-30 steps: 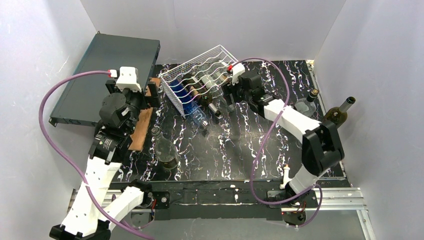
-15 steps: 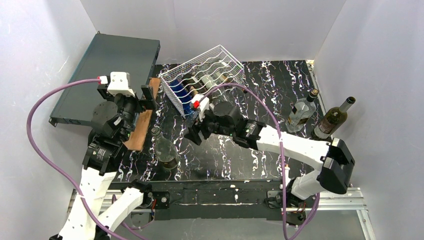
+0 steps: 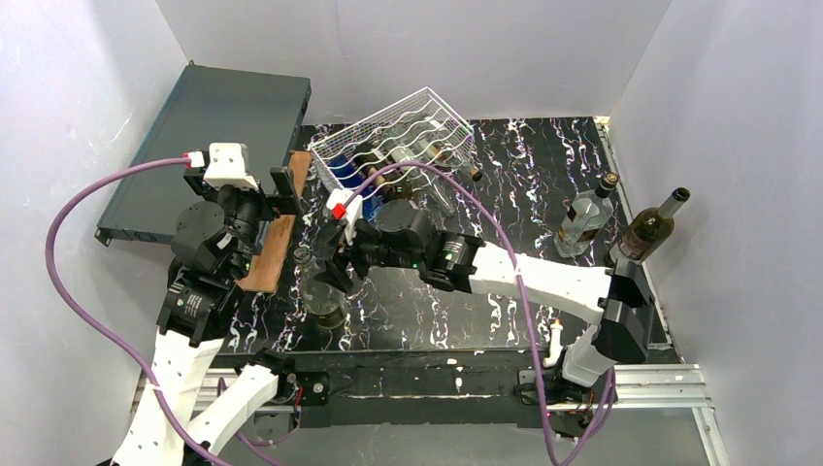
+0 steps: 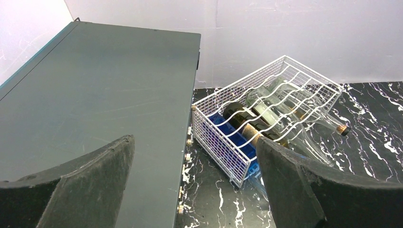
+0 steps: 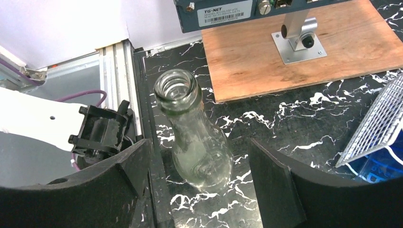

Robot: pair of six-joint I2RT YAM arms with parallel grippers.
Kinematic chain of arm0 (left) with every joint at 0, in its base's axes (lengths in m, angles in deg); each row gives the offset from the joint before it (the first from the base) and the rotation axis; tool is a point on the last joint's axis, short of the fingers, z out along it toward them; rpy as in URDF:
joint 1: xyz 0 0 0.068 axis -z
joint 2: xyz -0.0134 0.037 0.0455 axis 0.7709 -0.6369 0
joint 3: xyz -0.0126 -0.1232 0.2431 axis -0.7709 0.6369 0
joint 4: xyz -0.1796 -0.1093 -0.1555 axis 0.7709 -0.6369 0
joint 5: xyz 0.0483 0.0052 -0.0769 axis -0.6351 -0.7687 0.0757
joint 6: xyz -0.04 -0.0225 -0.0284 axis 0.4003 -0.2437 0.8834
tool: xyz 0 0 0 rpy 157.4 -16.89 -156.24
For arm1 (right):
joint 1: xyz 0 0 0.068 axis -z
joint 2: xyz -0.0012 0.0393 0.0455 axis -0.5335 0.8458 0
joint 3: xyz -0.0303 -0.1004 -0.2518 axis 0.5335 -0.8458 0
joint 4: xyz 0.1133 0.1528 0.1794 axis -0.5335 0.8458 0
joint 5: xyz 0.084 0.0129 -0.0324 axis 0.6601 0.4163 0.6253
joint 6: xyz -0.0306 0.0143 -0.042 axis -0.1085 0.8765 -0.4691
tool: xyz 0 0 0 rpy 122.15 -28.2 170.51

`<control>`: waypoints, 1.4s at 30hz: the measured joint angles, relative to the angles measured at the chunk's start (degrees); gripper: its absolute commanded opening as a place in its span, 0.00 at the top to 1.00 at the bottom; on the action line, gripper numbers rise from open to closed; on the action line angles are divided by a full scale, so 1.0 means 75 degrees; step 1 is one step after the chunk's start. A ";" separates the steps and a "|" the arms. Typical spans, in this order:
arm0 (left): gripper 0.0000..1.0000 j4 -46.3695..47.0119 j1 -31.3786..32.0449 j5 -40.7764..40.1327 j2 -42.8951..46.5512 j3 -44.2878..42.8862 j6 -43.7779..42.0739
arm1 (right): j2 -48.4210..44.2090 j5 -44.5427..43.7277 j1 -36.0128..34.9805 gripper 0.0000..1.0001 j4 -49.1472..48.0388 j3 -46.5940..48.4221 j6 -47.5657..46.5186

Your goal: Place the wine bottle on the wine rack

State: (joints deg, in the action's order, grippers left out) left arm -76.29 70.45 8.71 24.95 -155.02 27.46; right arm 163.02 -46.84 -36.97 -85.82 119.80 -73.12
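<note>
Right hand (image 5: 198, 149) apart, empty; bottle (image 5: 187, 114) upright just ahead, between its fingers. Centre on neck before closing.

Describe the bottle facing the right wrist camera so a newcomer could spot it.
On the black marbled table, find the wooden board at its left edge. The clear bottle stands upright beside the board's near end, open-mouthed and alone, far from the two bottles at the right edge.

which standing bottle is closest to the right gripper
The uncapped clear bottle at front left, just ahead of the open right gripper. The capped square bottle and the green bottle stand far off to the right.
</note>
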 measured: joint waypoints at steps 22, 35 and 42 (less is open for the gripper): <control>0.01 0.0000 0.0067 -0.0114 0.0029 0.0000 -0.0114 | 0.1559 0.0000 -0.0149 0.26 -0.0673 0.0775 0.0224; 0.01 0.0000 0.0070 -0.0160 0.0006 0.0000 -0.0114 | 0.1530 -0.0382 -0.0181 0.83 -0.1107 0.0618 0.0385; 0.01 -0.0003 0.0073 -0.0160 -0.0050 0.0000 -0.0111 | 0.0790 -0.1107 -0.0125 0.99 -0.0944 -0.0108 0.0440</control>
State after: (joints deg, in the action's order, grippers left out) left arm -76.31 70.99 7.51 24.58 -155.02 26.63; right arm 168.94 -55.14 -37.91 -92.91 118.99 -69.82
